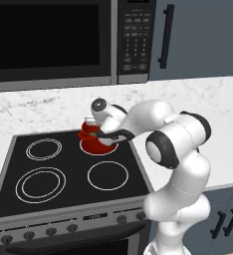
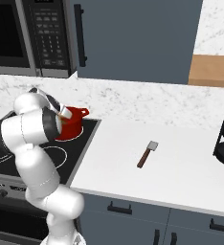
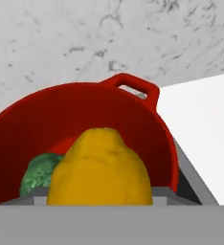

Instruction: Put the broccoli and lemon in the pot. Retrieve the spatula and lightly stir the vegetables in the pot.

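the red pot [image 1: 96,142] sits on the stove [image 1: 68,174] at the back right ring, with the broccoli [image 3: 37,174] inside at 9 o'clock. the gripper [image 1: 91,130] hangs over the pot, fingers grasping the lemon [image 3: 100,170], which hides much of the pot's inside. the spatula [image 2: 147,153] lies on the white counter [image 2: 181,172], well apart at 3 o'clock.

White arm bent forward and leftward, elbow raised, end effector [image 1: 94,133] low, closed around a lemon [image 3: 100,170]

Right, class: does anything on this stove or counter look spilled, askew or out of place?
Nothing stands out. The pot sits upright on its burner with the broccoli inside, the lemon is at its mouth, and the spatula lies flat on the counter.
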